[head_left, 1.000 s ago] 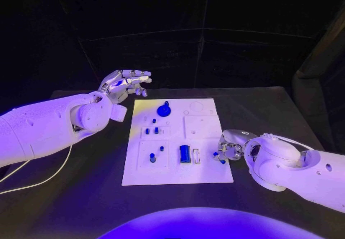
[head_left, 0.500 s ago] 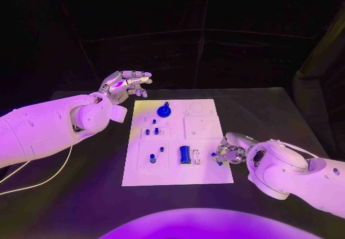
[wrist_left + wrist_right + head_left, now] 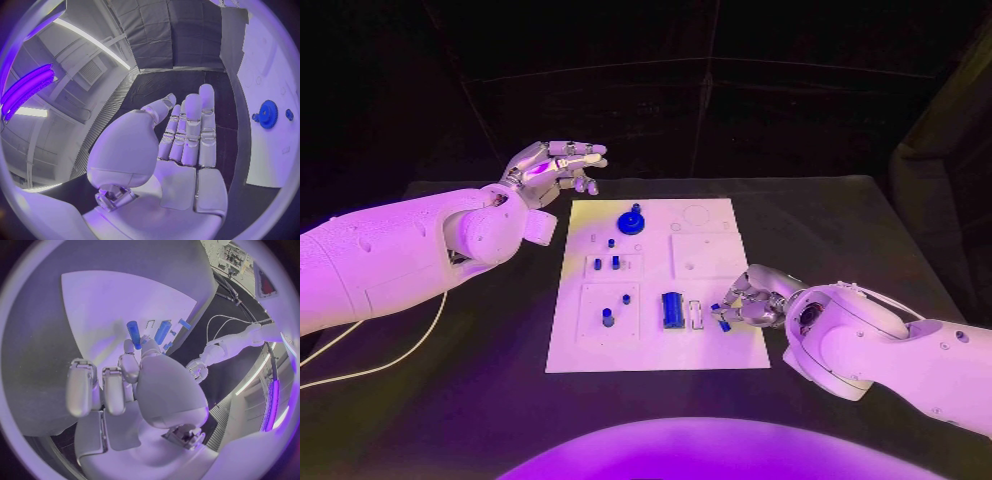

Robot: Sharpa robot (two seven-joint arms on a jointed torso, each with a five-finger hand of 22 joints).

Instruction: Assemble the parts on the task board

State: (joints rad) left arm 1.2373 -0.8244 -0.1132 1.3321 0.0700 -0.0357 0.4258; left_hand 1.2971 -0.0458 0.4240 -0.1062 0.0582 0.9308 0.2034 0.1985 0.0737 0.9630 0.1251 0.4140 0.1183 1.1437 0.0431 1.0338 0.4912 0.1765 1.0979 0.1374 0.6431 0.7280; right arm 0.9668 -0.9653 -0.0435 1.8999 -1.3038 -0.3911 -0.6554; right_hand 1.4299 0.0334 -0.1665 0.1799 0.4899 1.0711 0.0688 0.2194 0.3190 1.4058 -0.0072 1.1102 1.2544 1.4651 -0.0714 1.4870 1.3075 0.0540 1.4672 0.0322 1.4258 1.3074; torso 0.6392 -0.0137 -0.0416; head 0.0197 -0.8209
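Note:
The white task board (image 3: 711,255) lies in the middle of the table. On it are a blue gear (image 3: 632,222), a blue block (image 3: 672,308) and several small blue pegs (image 3: 606,264). My right hand (image 3: 756,298) is over the board's near right edge and pinches a small blue peg (image 3: 721,314) close to the block. In the right wrist view the peg (image 3: 134,334) sticks out between thumb and fingers of that hand (image 3: 145,382), above the board (image 3: 106,300). My left hand (image 3: 555,165) hovers past the board's far left corner, fingers close together, holding nothing; its palm (image 3: 181,150) faces the gear (image 3: 268,114).
A white cable (image 3: 380,360) trails on the black table (image 3: 834,215) under my left arm. A narrow slot (image 3: 694,314) lies beside the blue block. Bare tabletop surrounds the board on all sides.
My right hand has moved left over the board's edge, carrying the blue peg toward the block. My left hand has stayed where it was.

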